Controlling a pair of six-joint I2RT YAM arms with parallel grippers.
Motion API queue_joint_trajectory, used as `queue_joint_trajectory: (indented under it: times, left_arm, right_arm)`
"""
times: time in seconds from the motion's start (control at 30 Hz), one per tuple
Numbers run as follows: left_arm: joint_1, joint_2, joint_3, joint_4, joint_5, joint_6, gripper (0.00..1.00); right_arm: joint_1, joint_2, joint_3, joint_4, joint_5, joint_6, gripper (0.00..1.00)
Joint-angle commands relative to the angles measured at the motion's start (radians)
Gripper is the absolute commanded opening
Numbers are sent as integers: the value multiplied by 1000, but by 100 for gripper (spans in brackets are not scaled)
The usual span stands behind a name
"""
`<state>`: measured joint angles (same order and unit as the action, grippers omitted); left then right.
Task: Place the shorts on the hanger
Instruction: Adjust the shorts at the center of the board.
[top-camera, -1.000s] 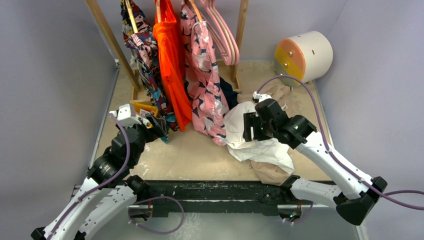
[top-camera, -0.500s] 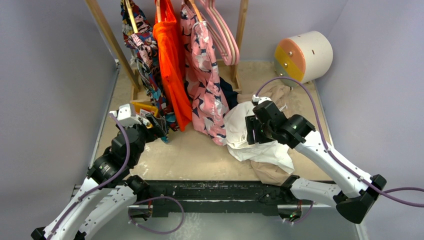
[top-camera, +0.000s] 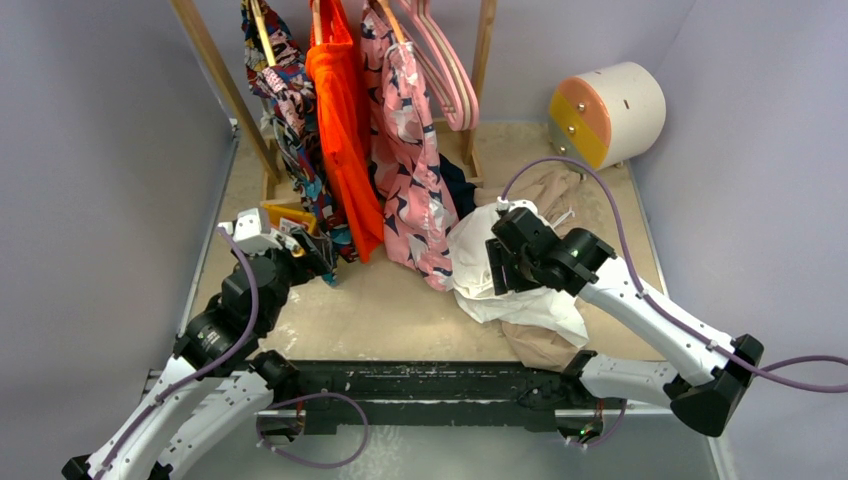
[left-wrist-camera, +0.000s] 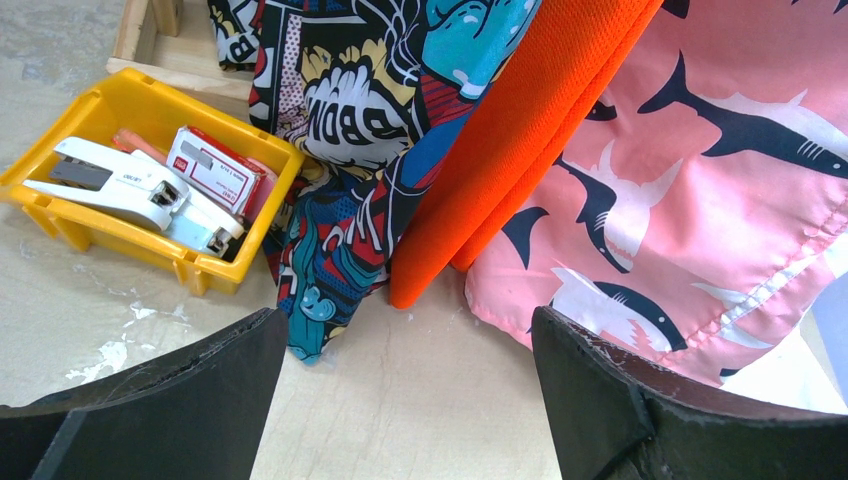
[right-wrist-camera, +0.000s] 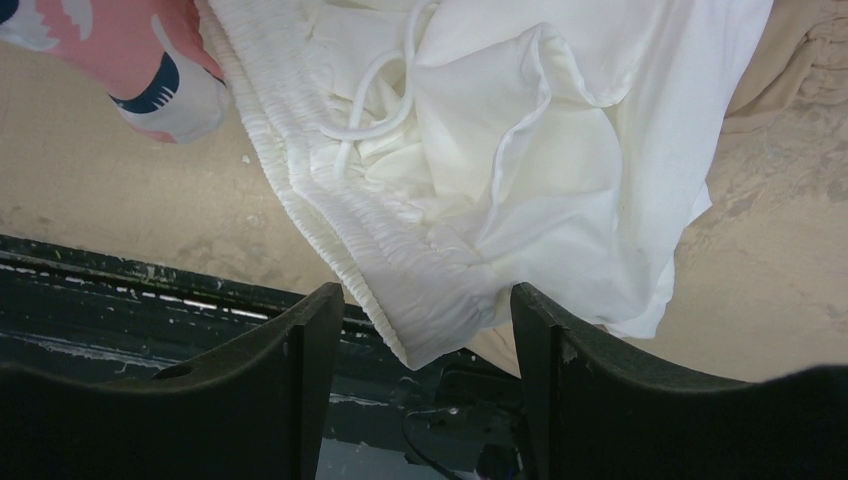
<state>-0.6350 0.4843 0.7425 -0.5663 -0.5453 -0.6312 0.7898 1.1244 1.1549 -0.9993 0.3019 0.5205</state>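
Observation:
The white shorts (top-camera: 525, 302) lie crumpled on the table right of centre; the right wrist view shows their gathered waistband and drawstring (right-wrist-camera: 520, 170). My right gripper (top-camera: 497, 268) hovers well above them, open and empty, its jaws either side of the waistband corner (right-wrist-camera: 425, 305). Smooth pink hangers (top-camera: 455, 75) hang bare at the right end of the rack. My left gripper (top-camera: 318, 255) is open and empty, high over the table in front of the hanging clothes (left-wrist-camera: 410, 325).
A comic-print garment (left-wrist-camera: 370, 90), an orange one (left-wrist-camera: 520, 130) and a pink shark-print one (left-wrist-camera: 720, 170) hang from the wooden rack. A yellow bin (left-wrist-camera: 60, 215) sits left. A tan garment (top-camera: 545, 347) lies under the shorts. A round drawer unit (top-camera: 605, 110) stands back right.

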Motion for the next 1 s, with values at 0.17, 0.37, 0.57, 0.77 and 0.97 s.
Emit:
queue_joint_trajectory:
  times: [0.17,0.37,0.57,0.77,0.97]
  left_arm:
    - [5,-11,15,28,11,10,90]
    - [5,-19,15,30,15,11,90]
    - [5,-27,14,30,19,11,90]
    - [5,-19,14,32,23,14,90]
    - [6,-16,14,32,25,13,90]
  right_arm:
    - [52,39,86,-102,83,54,66]
    - [78,64,115,-139,100,55,66]
    - [95,63,109,-144,86,39,63]
    - [124,78,92,-142,109,56,55]
    - [157,112,86,-142,128,70,44]
